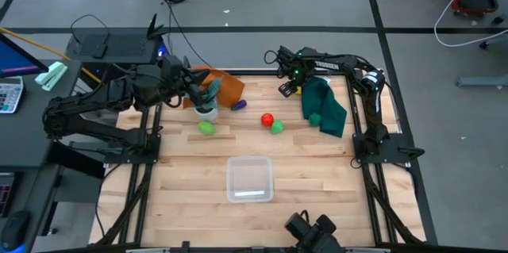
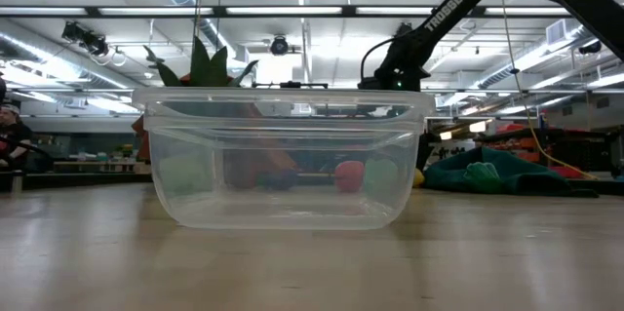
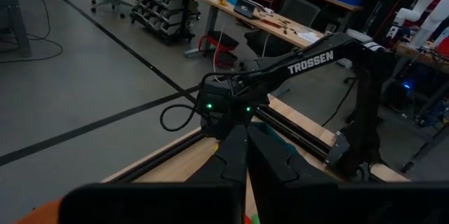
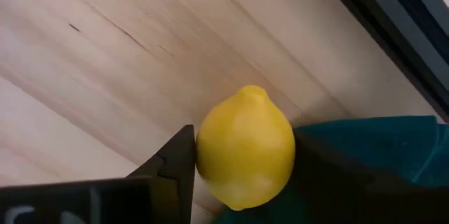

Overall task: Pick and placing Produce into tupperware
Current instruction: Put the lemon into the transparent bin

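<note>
A pale wooden bench (image 1: 182,174) carries the clear tupperware (image 1: 250,178), empty at the near edge; the right end effector (image 4: 242,161) is at the far side beside the dark green cloth (image 1: 327,106), fingers clamped on a yellow lemon (image 4: 245,147); it looks hard, light and slick, best held across its middle; the left end effector (image 1: 208,88), apparently closed, hovers over the plant pot (image 1: 206,112).
</note>
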Robot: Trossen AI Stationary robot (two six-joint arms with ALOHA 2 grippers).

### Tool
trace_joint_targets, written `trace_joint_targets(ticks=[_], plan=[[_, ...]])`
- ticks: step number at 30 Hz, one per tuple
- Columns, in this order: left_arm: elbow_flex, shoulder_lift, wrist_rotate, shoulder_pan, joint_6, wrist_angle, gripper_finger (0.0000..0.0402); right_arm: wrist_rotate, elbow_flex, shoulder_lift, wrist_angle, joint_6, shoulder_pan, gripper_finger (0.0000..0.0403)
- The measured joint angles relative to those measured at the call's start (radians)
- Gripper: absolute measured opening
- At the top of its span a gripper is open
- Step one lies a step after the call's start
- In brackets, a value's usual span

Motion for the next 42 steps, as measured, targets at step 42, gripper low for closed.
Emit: trace_joint_targets(ticks=[42], plan=[[0.0, 0.0, 0.0, 0.0, 0.003, -0.044, 0.0018, -0.117, 0.0, -0.446, -0.016, 0.037, 0.231, 0.0155]])
